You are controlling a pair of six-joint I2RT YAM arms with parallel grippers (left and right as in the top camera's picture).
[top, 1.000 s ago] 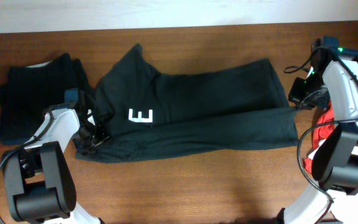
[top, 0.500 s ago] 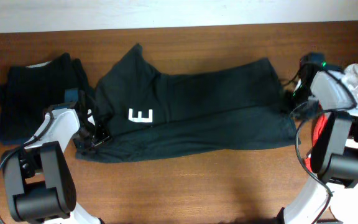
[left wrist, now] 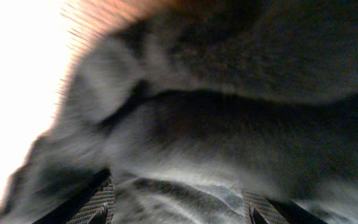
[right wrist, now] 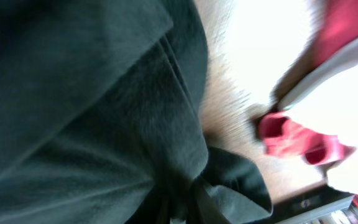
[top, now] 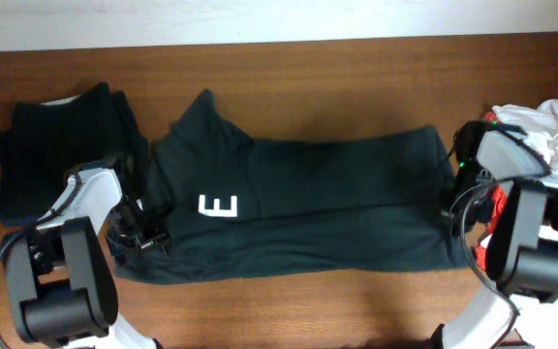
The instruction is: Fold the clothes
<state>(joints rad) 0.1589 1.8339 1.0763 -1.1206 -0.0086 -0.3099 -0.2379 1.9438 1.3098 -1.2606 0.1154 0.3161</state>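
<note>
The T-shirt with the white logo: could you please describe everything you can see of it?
The T-shirt is dark charcoal soft cloth with a white blocky logo on the chest. It lies on the wooden table, folded lengthwise into a long band, chest end left, hem right, mildly creased. The left pincer sits at its lower left edge, fingers apart over the cloth; the right pincer is just starting to open at the hem.

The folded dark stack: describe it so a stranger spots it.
On the wooden table, look to the left end. The folded dark stack lies there, beside the spread T-shirt. Unlike that shirt, it is compact and shows no white logo.
</note>
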